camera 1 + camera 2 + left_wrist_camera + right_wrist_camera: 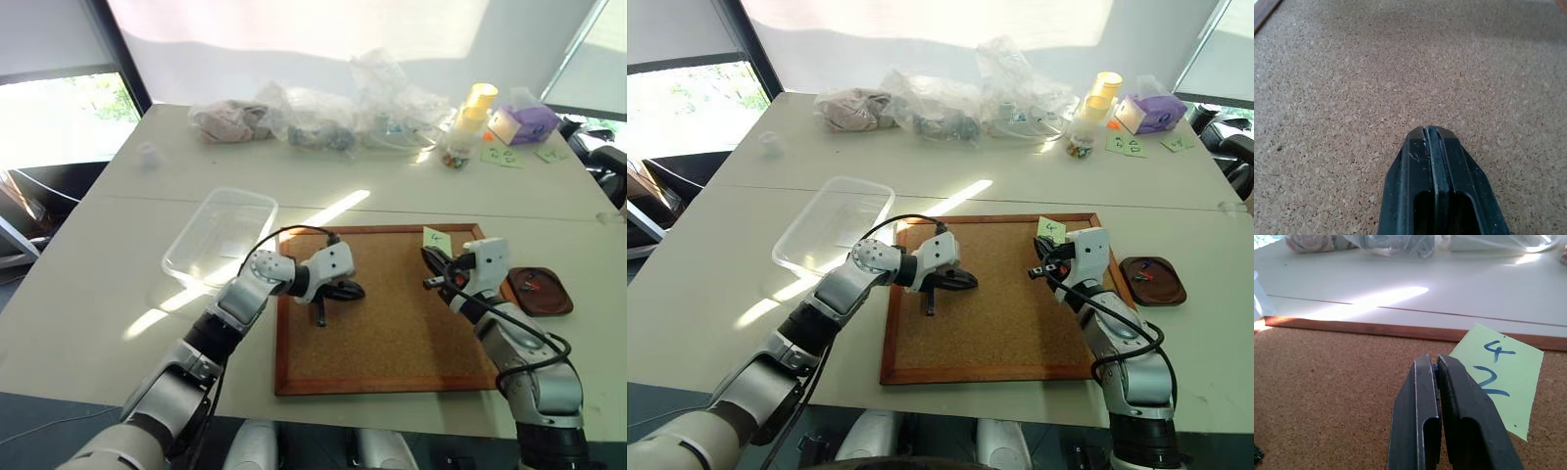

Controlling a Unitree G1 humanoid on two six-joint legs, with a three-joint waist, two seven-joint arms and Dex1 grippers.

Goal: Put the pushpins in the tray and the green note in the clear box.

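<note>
The cork board (392, 323) lies flat on the white table (118, 294), and you see it serves as the work surface, so both arms hang over it. The clear box (220, 235) stands empty just beside the board's left edge, its long axis running away from you, mouth up, ready for the note. The tray (541, 291) sits just off the board's right edge and already has small red-orange pieces in it, probably pushpins (529, 286); the bluish one I cannot make out. The green note (1501, 377) lies flat at the board's far edge, the "4" toward that edge and the "2" toward you; no pin shows on it. The right gripper (1437, 364) is clenched on a small blue pushpin, just beside the note. The left gripper (1429, 131) is clenched empty, above bare cork.
</note>
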